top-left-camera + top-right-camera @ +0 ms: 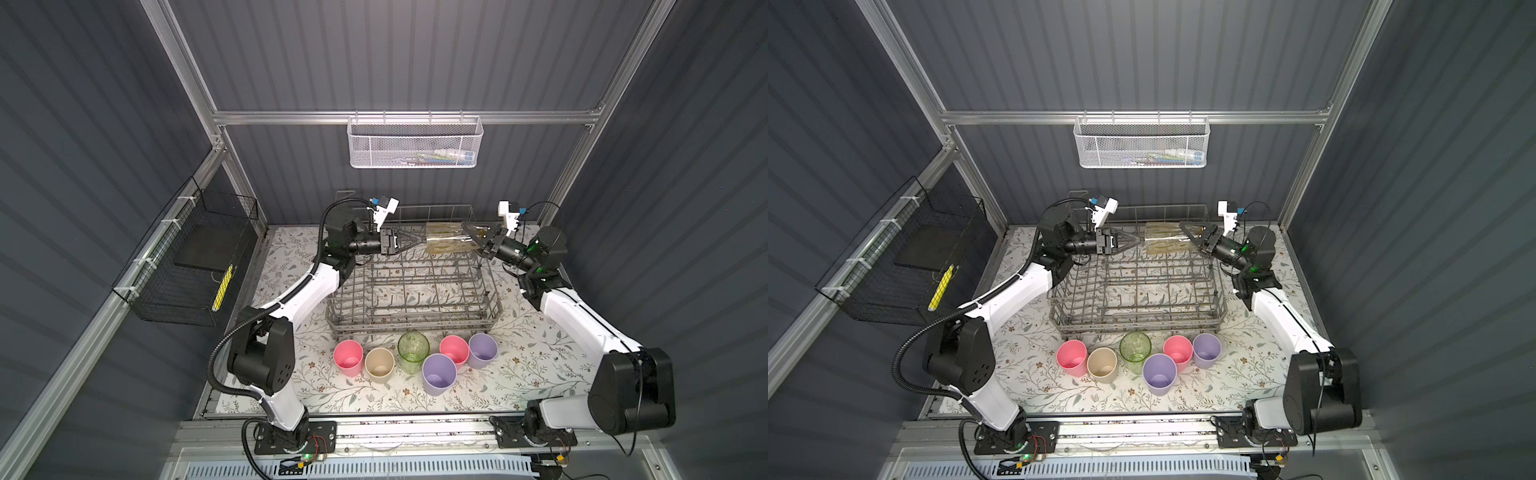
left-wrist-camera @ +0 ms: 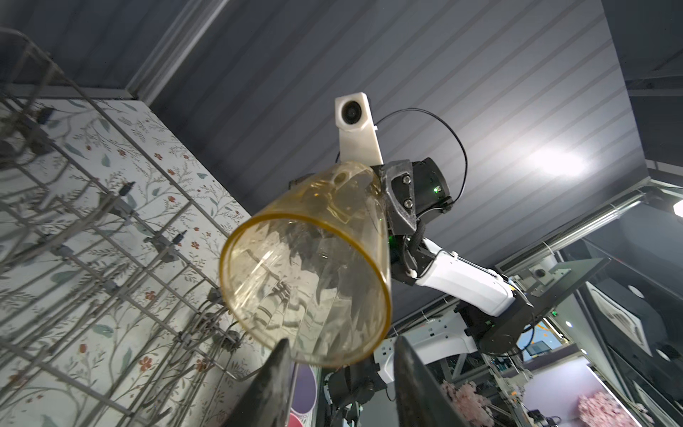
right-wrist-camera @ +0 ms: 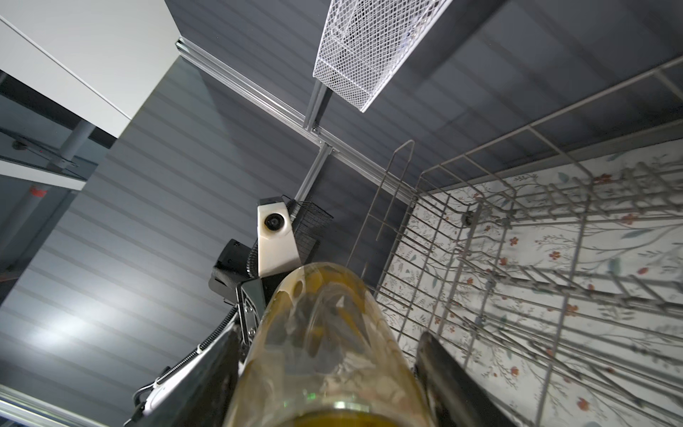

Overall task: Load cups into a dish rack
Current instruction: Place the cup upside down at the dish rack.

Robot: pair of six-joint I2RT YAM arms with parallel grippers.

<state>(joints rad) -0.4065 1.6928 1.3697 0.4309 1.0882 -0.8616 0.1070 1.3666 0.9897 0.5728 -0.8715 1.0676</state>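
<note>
Your right gripper (image 1: 471, 236) clamps the clear amber glass tumbler (image 1: 446, 239) sideways over the grey wire dish rack (image 1: 415, 322), far edge — left gripper (image 1: 419, 241) jaws apart, likely freeing it for upending.

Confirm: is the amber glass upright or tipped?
Tipped: amber glass lies horizontal above the dish rack, base in the right pincer, mouth facing the left pincer.

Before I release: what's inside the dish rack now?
Nothing loaded inside the dish rack: only bare tines, floral mat showing through. The amber glass hangs sideways over its far right part in the right end effector, partly covering that corner.
</note>
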